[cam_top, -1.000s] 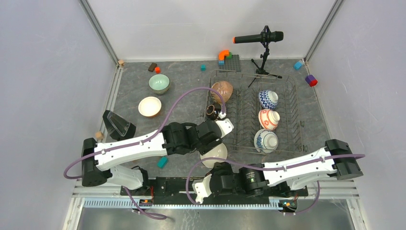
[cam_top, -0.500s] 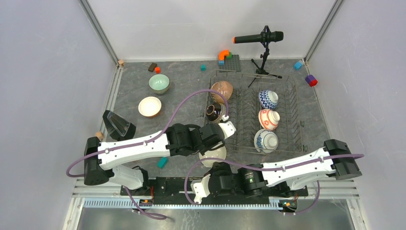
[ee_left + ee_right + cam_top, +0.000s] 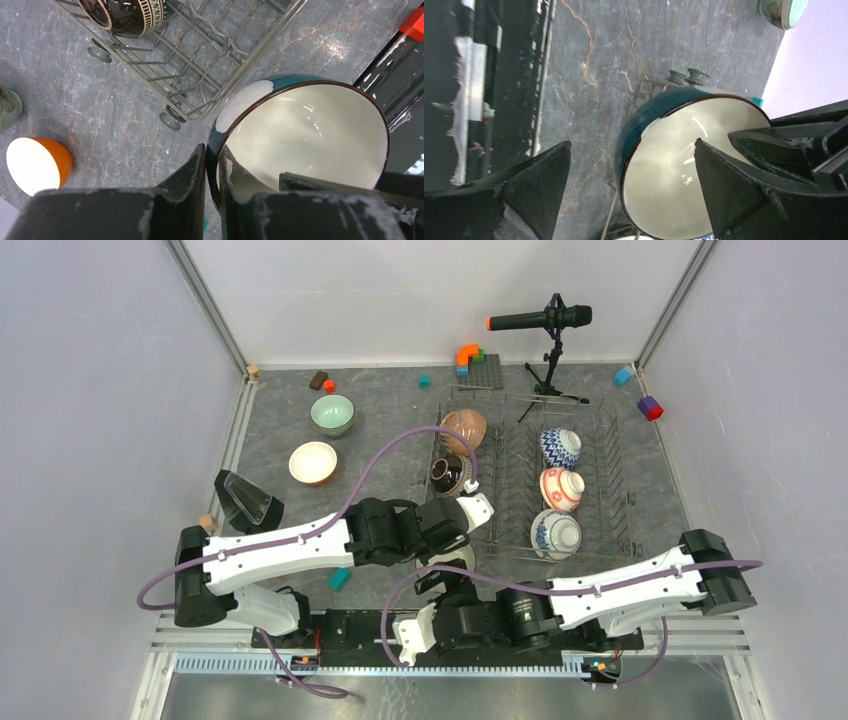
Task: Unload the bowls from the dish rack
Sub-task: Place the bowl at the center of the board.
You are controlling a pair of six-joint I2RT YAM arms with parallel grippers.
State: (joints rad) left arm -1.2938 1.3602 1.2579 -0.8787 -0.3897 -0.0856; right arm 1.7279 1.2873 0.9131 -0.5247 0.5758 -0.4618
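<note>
Grey marbled table (image 3: 390, 410) fills the white-walled booth, and on it the dish rack (image 3: 510, 480) holds a brown speckled bowl (image 3: 463, 430) and a dark striped bowl (image 3: 450, 473) along its left side, with a zigzag bowl (image 3: 560, 447), a red-white bowl (image 3: 561, 488) and a blue-patterned bowl (image 3: 556, 533) in a row on its right. Just off the rack's near left corner, the left gripper (image 3: 212, 170) is clamped on the rim of a teal bowl (image 3: 305, 135), one finger inside and one outside, while the right gripper (image 3: 634, 170), fingers spread wide apart, faces that bowl from the near side. Well left of the rack, a pale green bowl (image 3: 332, 414) and an orange bowl (image 3: 313, 462) stand on the table.
</note>
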